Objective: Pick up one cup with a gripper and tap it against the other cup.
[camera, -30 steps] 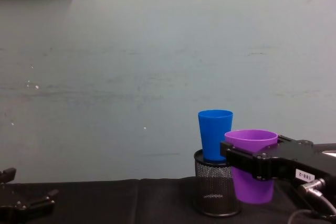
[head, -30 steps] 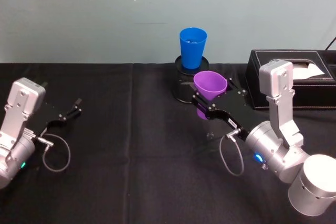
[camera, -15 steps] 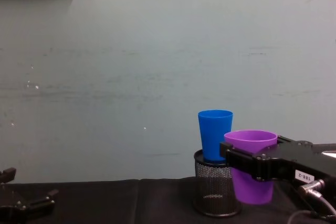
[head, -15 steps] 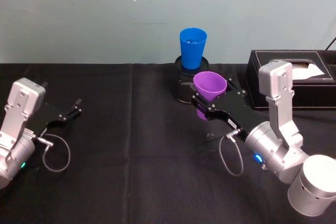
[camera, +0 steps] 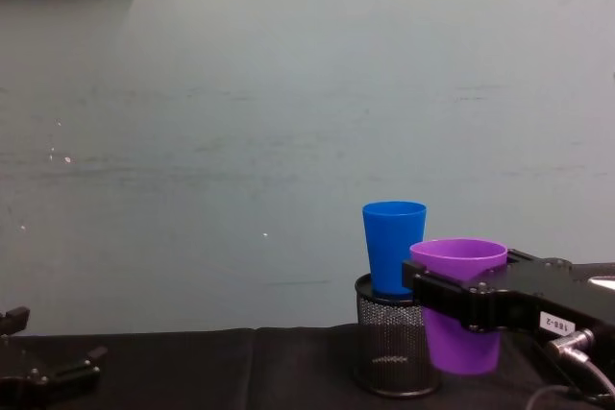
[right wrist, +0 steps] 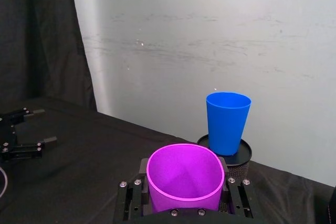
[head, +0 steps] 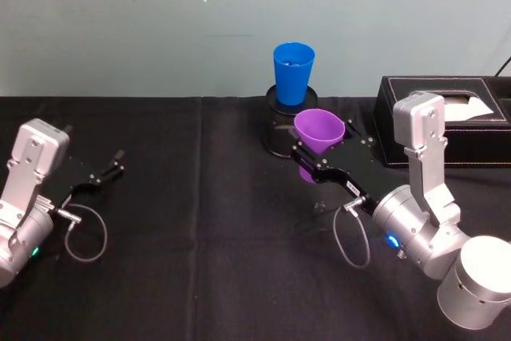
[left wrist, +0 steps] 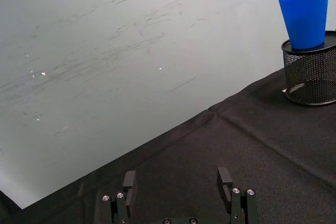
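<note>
I make out one small white label (camera: 553,322) on my right pincer (camera: 444,287); its print is too fine to read.

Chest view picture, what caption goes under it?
Right gripper holds the purple cup near the blue cup atop the mesh holder.

Right arm (head: 419,225) reaches forward and inward from the lower right, one silver link standing upright, a blue light glowing near the wrist. Right gripper (head: 322,149) is held out level, jaws clamped on either side of the purple cup (head: 319,127). Left arm (head: 28,189) sits low at the left edge, left gripper (head: 108,167) pointing forward, fingers spread apart.
</note>
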Available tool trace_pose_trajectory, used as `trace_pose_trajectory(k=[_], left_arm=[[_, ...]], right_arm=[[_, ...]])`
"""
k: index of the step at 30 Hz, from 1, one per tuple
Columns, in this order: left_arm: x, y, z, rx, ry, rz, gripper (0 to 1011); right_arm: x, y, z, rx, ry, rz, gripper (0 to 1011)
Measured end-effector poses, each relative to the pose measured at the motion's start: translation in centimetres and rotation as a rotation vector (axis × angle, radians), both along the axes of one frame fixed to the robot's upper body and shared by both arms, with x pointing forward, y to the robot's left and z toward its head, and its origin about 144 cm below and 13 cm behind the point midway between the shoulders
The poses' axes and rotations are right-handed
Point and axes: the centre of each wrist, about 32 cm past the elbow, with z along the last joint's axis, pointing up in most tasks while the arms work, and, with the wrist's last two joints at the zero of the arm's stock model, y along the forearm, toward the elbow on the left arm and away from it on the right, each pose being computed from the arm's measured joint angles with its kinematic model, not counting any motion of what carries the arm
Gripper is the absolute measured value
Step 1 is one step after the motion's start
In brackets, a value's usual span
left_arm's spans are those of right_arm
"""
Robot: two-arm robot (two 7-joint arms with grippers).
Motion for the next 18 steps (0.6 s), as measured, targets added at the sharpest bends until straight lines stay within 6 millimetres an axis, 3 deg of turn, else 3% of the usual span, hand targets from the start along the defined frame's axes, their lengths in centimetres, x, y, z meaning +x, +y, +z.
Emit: trace_pose_trajectory(k=[18], left_arm=[[0.00,0.00,0.00,0.000,0.000,0.000,1000]], right_arm=[[0.00,0.00,0.00,0.000,0.000,0.000,724]])
